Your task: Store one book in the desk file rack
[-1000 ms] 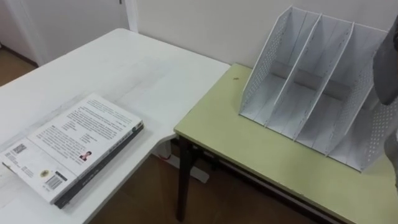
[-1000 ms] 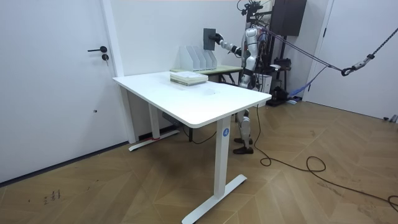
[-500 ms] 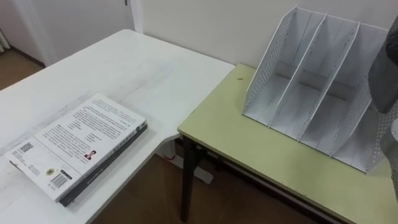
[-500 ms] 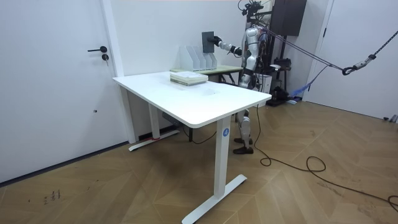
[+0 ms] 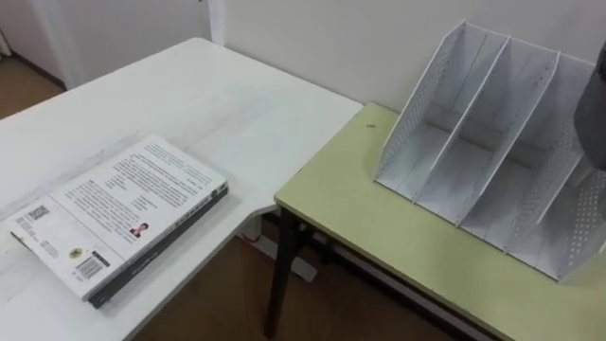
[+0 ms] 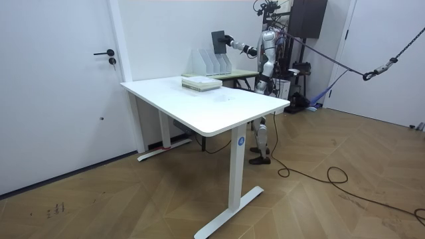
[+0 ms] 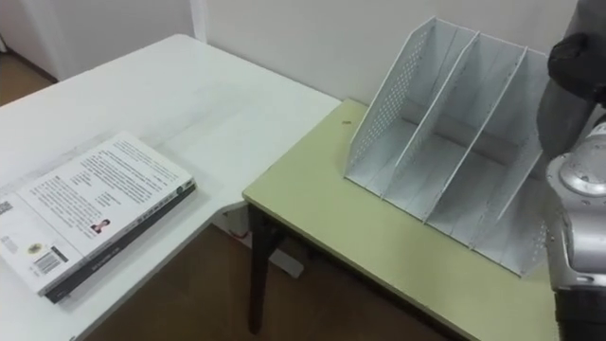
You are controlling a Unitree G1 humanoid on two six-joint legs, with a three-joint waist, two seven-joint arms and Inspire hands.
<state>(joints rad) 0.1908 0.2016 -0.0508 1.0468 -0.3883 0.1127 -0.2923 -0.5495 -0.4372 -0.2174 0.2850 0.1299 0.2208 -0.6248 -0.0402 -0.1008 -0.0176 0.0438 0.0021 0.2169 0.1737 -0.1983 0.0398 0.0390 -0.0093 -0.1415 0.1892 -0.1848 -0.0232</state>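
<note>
Dark book (image 6: 218, 41) in right hand (image 6: 229, 43) by rack (image 5: 492, 180); book stack (image 5: 118, 213) on desk (image 5: 189, 104)

Illumination is bright, even and diffuse; shadows fall beneath things, so the light comes from above. The glossy white surface (image 5: 218, 104) carries a broad, soft sheen. The white-covered paperback book (image 5: 118, 213) throws a thin dark shadow along its near edge. The white perforated file rack (image 5: 492, 170) shows mild grey shading inside its compartments. Deep shade lies under the yellow-green table (image 5: 379, 237). In the room view, the dark book (image 6: 218, 41) in the right hand (image 6: 228, 43) reads as a flat silhouette.
</note>
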